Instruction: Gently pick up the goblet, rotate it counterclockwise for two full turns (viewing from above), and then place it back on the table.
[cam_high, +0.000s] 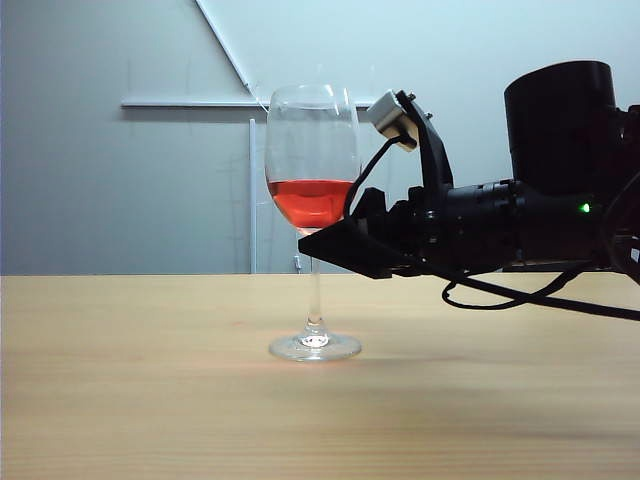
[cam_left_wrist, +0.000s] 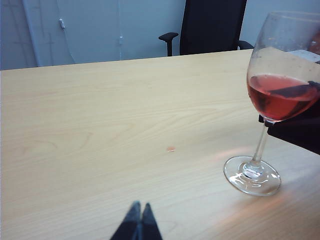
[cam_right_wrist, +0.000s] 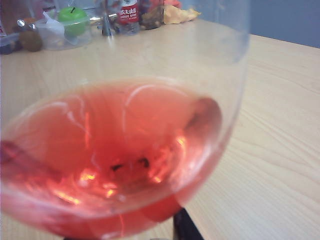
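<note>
The goblet (cam_high: 312, 200) stands upright on the beige table (cam_high: 150, 380), its round foot (cam_high: 315, 346) flat on the wood and red liquid in the lower bowl. My right gripper (cam_high: 308, 240) reaches in level from the right and is open, its jaws to either side of the bowl's bottom, just above the stem. In the right wrist view the goblet's bowl (cam_right_wrist: 125, 150) fills the frame and one dark finger (cam_right_wrist: 186, 227) shows beside it; I cannot make out any contact. My left gripper (cam_left_wrist: 140, 206) is shut and empty, low over the table (cam_left_wrist: 100, 125), well apart from the goblet (cam_left_wrist: 280, 95).
A black office chair (cam_left_wrist: 210, 25) stands behind the far table edge. At another edge of the table sit a green apple in a clear container (cam_right_wrist: 72, 17), a bottle (cam_right_wrist: 127, 12) and other small items. A tiny reddish speck (cam_left_wrist: 171, 149) lies on the wood.
</note>
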